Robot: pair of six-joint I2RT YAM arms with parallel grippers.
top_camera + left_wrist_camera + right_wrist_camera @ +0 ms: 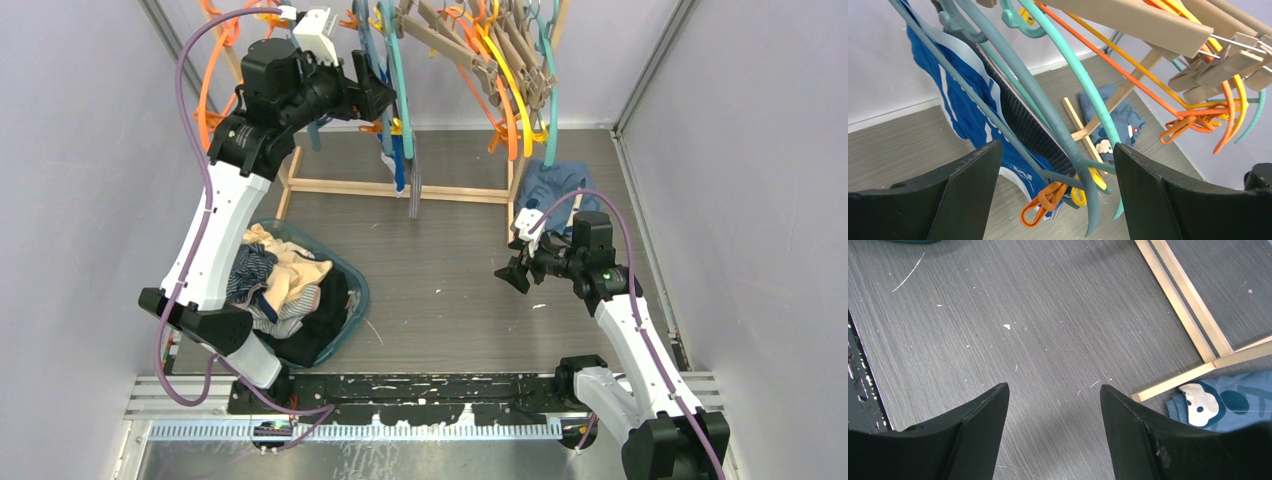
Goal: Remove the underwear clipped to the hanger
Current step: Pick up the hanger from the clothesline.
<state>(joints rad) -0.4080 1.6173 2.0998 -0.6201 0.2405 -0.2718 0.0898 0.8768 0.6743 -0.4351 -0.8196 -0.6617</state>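
Closest to me, the right gripper (512,273) is hovering low over the grey table (1048,315), jaws spread apart and holding nothing; only bare wood grain is showing between its fingers (983,430). Off to the left, a teal basket (355,290) is sitting on the table beside the left arm, with a heap of underwear (285,285) lying in it: beige, navy striped and dark pieces jumbled together. Further back on the right, a blue cartoon-face garment (1228,405) is lying crumpled on the table against the foot of the wooden rack (400,190).

At the far end, the left gripper (378,92) is reaching up among the hangers on the rack, its jaws standing wide and gripping nothing. From its wrist camera, a grey-blue hanger (1048,115) and a teal hanger (1073,75) are running down through the gap between the fingers (973,190). Two pieces are hanging there, a bright blue pair (963,100) and a navy pinstriped pair (1023,120) just behind it. An orange clip (1045,202) is sitting at the blue cloth's lower edge. Empty wooden clip hangers (1148,22) are hanging further right.
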